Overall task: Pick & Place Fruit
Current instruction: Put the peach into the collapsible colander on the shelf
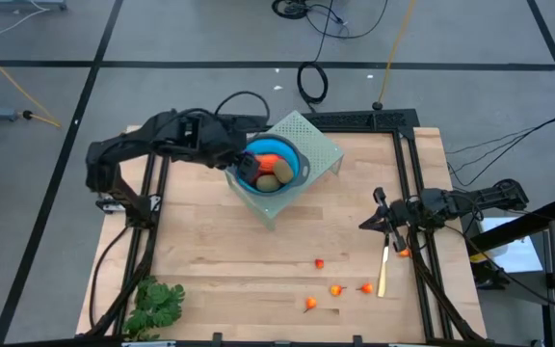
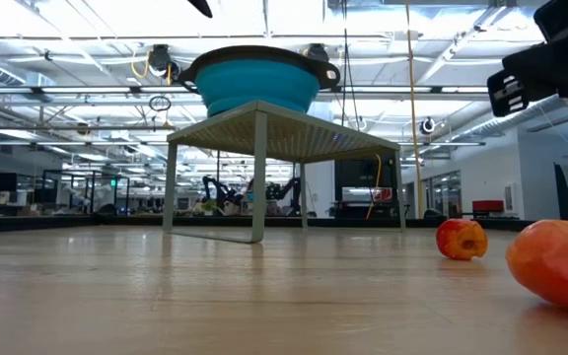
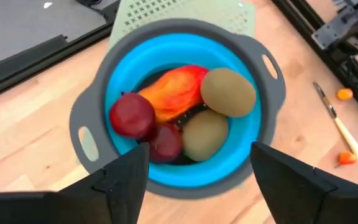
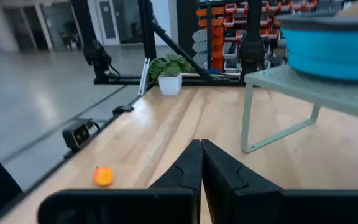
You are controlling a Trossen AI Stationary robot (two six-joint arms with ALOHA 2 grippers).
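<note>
Done: we see five fruit in the blue bowl, upper centre | Left: small orange pieces, lower right | left gripper spread, empty, over bowl | right gripper closed, empty, right edge

Two dark-red balls, two olive ovals, a red-orange piece lie together in the bowl.

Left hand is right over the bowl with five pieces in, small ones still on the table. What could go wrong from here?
1. The blue bowl sits on a raised green rack; the open left hand, close above its rim, might nudge it off.
2. The tiny orange-red pieces look round and may roll when grasped.
3. One tiny piece lies beside the yellow stick near the shut right hand; a grasp there might catch the stick.
</note>
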